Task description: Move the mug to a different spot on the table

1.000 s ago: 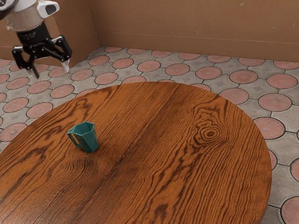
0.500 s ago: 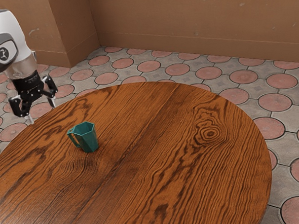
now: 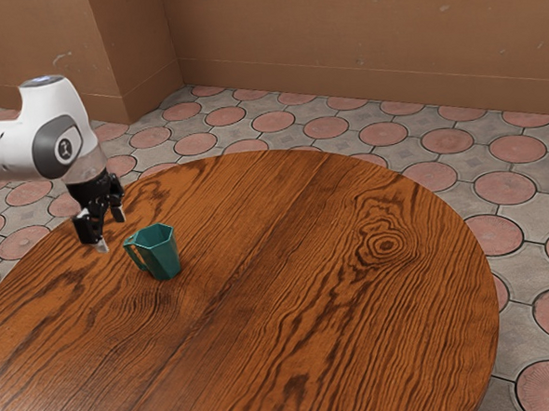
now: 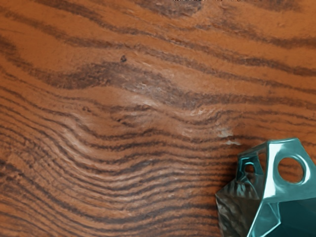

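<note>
Mug [image 3: 154, 250] pickup is, by my judgement, the step in hand. The gripper [image 3: 109, 230] is hovering just beside the mug, on its handle side toward the exterior view's left, low over the table [image 3: 354, 294]. Its fingers are standing apart, holding nothing and touching neither mug nor wood. Doing this well is calling for centring the hand over the rim, setting the fingers across one wall, then lowering squarely. The mug is standing upright near the table's edge at the exterior view's left; the wrist view is catching it off to one side of the hand.
</note>
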You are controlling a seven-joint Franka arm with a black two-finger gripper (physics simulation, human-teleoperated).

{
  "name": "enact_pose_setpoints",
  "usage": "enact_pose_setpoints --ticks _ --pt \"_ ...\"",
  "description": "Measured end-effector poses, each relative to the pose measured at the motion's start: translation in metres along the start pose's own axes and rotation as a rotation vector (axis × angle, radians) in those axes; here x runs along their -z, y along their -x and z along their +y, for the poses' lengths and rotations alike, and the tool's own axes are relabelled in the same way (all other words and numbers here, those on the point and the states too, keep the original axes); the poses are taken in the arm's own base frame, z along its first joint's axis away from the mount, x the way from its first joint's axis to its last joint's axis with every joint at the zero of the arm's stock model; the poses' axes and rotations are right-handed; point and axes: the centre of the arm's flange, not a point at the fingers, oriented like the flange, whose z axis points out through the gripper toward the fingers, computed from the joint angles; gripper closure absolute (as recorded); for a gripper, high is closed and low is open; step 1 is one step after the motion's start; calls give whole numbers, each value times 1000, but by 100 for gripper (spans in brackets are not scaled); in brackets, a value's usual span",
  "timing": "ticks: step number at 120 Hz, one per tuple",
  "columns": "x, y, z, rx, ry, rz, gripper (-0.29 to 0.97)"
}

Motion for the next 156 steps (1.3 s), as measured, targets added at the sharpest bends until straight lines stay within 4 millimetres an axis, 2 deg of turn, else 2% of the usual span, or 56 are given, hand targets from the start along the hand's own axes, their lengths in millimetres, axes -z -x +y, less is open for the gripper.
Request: enact_pose_setpoints --ticks 13,24,42,60,92,104,129,156 --pt "-16 -15 6 90 -2 3 2" --pt "-30 -20 10 142 -5 6 2" --pt "-24 -19 26 191 54 -1 2" --pt "-38 -22 34 226 57 12 2" --pt "-51 -29 66 288 65 12 2" --pt "-63 -30 67 292 45 4 2" --pt "-72 -38 69 259 37 0 2" --pt "-86 -37 76 215 41 -2 2"
